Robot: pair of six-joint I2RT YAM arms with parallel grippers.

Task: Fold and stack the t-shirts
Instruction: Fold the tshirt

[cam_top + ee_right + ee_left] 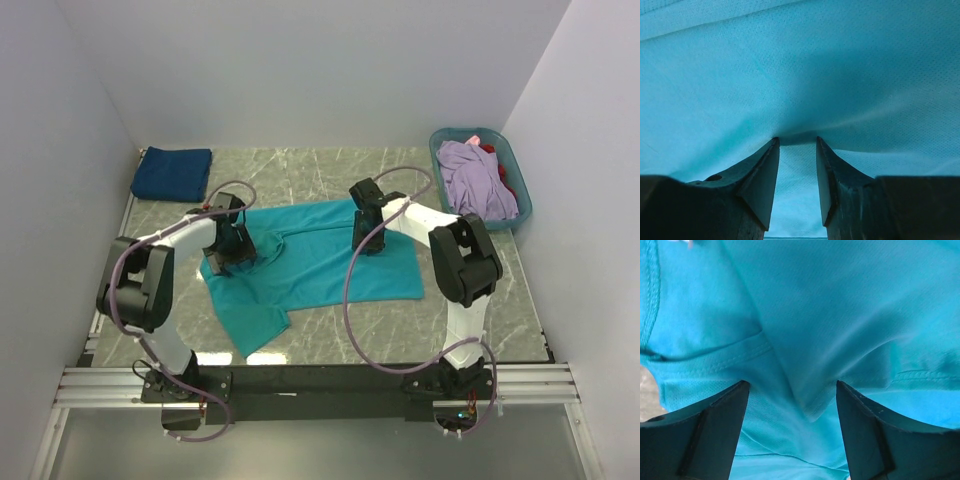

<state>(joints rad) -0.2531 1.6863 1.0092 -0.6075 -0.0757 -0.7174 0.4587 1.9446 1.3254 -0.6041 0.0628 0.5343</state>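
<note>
Teal t-shirt [330, 255] lies flat on the tabletop [435, 316] beneath both arms. Left gripper [790, 390]: jaws spread over a fold. The right gripper [797, 140] has narrowed jaws against the cloth — grip unclear. Folded navy t-shirt [172, 172] back left; basket [522, 195] holding lavender t-shirt [478, 182] back right.

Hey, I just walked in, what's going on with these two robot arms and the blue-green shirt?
Both arms are down on a teal t-shirt spread on the table, apparently partway through folding it. The left end effector stands open over a ridge of cloth. The right end effector presses into the shirt with its jaws partly closed, and whether it grips is unclear. A navy t-shirt lies folded at the far left, and a lavender t-shirt sits in the basket at the far right.
</note>
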